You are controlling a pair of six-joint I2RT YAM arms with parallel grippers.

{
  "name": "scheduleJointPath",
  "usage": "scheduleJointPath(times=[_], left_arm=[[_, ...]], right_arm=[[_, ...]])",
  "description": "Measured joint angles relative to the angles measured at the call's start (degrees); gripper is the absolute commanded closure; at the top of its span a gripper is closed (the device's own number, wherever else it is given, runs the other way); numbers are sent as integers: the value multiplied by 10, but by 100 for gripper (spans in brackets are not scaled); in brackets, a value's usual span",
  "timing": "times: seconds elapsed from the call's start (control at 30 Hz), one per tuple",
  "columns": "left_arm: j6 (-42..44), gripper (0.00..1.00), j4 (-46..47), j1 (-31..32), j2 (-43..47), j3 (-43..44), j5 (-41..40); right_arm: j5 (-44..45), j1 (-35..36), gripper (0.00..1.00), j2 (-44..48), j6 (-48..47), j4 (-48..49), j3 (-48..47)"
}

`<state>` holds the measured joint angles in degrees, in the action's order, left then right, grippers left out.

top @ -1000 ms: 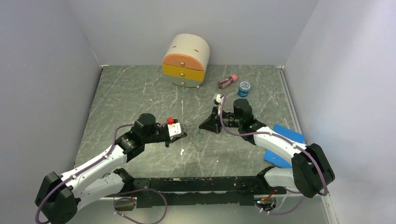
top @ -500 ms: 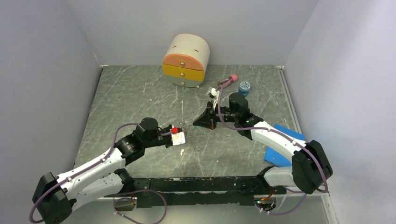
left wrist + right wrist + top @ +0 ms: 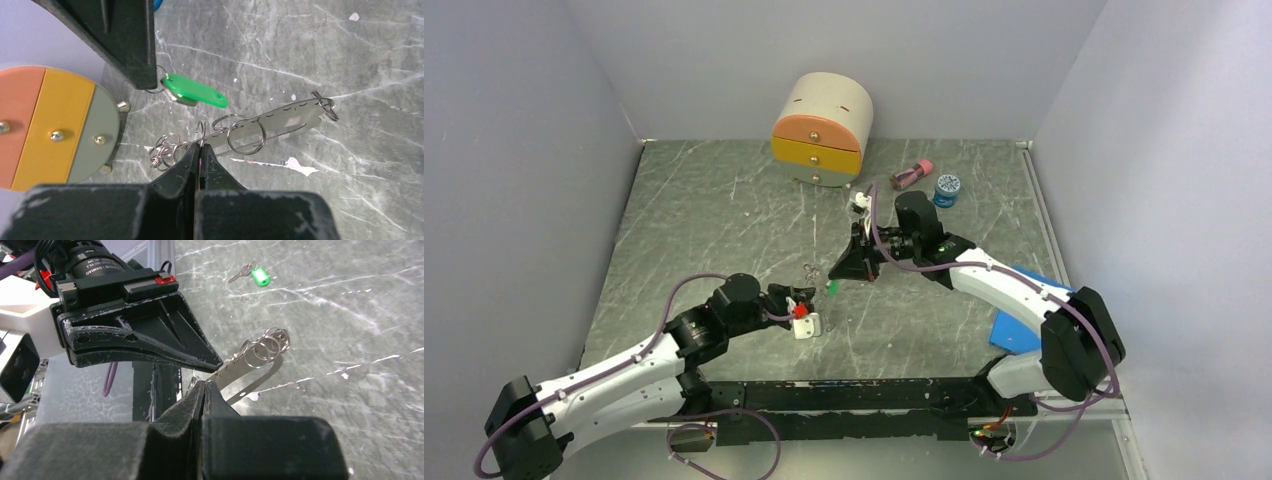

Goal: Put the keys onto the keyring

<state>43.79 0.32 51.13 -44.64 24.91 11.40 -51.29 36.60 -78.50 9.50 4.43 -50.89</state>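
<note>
Silvery metal at the centre of the grey marbled table (image 3: 704, 200): the keyring (image 3: 260, 125), a flat strip threaded with several wire loops, lifted off the surface and casting a shadow below. Clamped at its near end by the left gripper (image 3: 200, 152), jaws pressed tight together on it, a cluster of small rings bunched just left of the fingertips.

Left arm: laid low from the near-left corner, elbow bent, forearm angled toward the middle, wrist roughly level.

Right arm: reaching in from the near-right corner, forearm slanting up and left across the table, wrist pitched down so the black fingers taper toward the left gripper, tips nearly meeting.

Right gripper (image 3: 202, 387): clenched, jaws flush. In the left wrist view, pinching the little wire loop of a green-headed key (image 3: 196, 94), which hangs tilted from the fingertip, just above the strip and apart from it.

A second key (image 3: 252, 275), also green-headed, flat on the table, well apart from both grippers.

Against the back wall, a round drawer unit (image 3: 822, 130) in orange, yellow and grey; to its right a pink tube (image 3: 911, 175) and a blue jar (image 3: 946, 188). Blue pad (image 3: 1024, 320) under the right arm.
</note>
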Motion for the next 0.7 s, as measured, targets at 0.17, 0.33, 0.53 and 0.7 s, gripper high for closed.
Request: scheduleJointPath(times=[0.17, 0.33, 0.53, 0.7], left_arm=[[21, 97, 2, 7, 10, -4, -18], [31, 97, 3, 11, 14, -4, -23], [36, 97, 3, 15, 14, -4, -23], [38, 98, -2, 17, 13, -4, -27]], right_arm=[[-18, 10, 100, -11, -10, -26, -11], [-29, 26, 100, -33, -16, -48, -30], [-38, 45, 100, -65, -24, -72, -58], [-44, 50, 100, -78, -25, -80, -67]])
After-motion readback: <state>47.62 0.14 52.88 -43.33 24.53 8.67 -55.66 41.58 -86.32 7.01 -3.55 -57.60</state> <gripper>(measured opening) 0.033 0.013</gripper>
